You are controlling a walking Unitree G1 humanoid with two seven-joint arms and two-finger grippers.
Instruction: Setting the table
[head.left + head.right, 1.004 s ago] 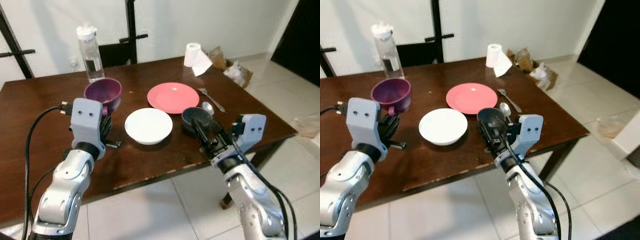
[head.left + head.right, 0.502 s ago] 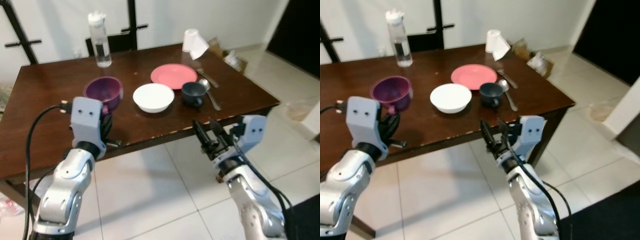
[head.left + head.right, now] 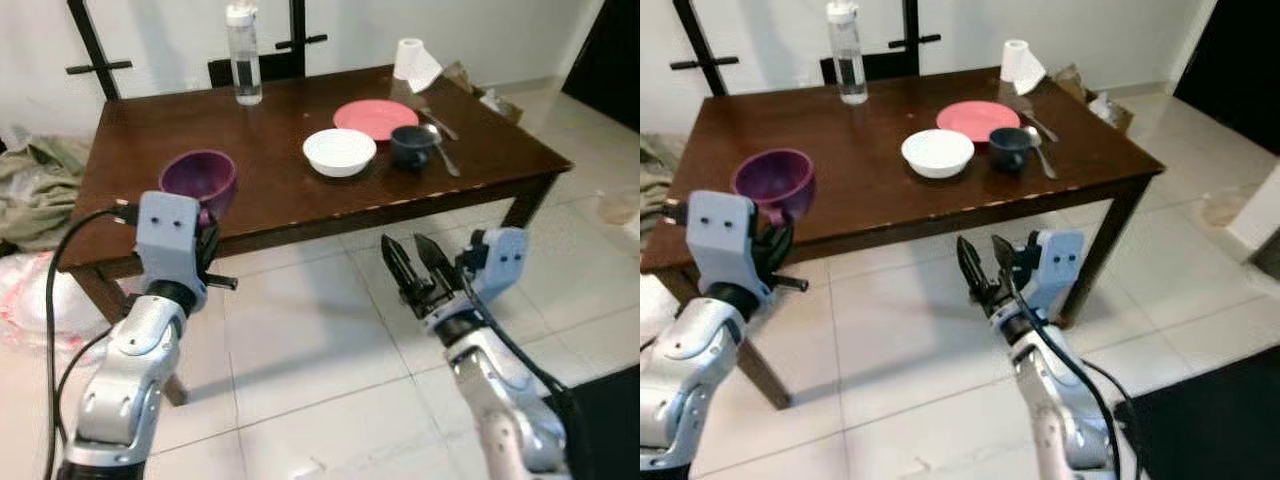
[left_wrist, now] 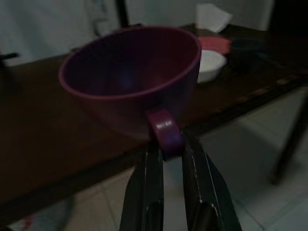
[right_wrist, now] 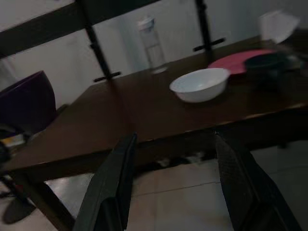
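My left gripper (image 4: 166, 144) is shut on the handle of a purple cup (image 3: 198, 178), holding it upright near the table's front left corner. The right gripper (image 3: 404, 245) stands open with nothing in it, low over the tiled floor in front of the brown table (image 3: 290, 205). On the far right part of the table lie a white bowl (image 3: 340, 150), a pink plate (image 3: 375, 118), a dark cup (image 3: 410, 146), a fork and a spoon (image 3: 444, 158). The bowl (image 5: 199, 84) also appears beyond the right fingers.
A water bottle (image 3: 243, 55) and a paper roll (image 3: 412, 62) stand at the table's back edge, with a dark chair (image 3: 270, 66) behind. A cloth heap (image 3: 35, 190) and a white bag (image 3: 35, 300) lie on the floor at left. Open tiles (image 3: 320, 330) stretch ahead.
The view has drawn back, so the table now stands farther off. My right gripper, earlier at the dark cup, is now off the table over the floor. The purple cup stays in the left gripper.
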